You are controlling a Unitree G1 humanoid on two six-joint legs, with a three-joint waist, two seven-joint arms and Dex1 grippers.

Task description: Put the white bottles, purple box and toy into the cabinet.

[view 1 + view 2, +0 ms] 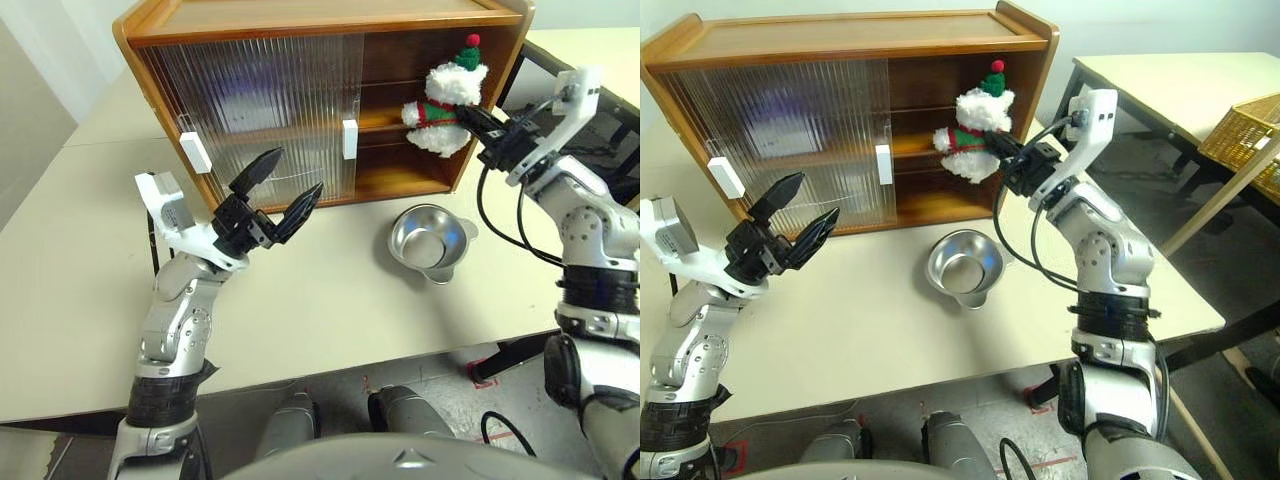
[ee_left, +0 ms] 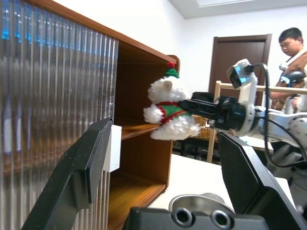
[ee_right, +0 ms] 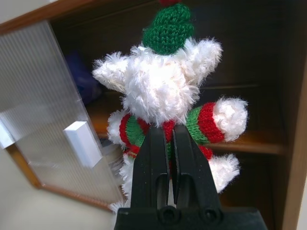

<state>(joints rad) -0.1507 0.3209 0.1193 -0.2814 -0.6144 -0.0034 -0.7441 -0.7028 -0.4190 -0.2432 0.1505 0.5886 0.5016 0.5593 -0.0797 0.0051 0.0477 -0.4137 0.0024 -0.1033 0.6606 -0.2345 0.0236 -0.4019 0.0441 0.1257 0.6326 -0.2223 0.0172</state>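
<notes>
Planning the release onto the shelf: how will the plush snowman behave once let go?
Pinched at the scarf by the right gripper, the snowman looks soft and light, so it probably squashes rather than slips. Its rounded fluffy body may flop over on the cabinet shelf.

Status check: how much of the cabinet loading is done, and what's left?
In hand: the right gripper is shut on the toy, held at the cabinet's open right side, level with the upper shelf, not yet set down. A purple shape blurs through the ribbed door, probably the box, already inside. I can't make out the bottles; none are on the table. The left gripper is open and idle. Left: shelve and release the toy.
</notes>
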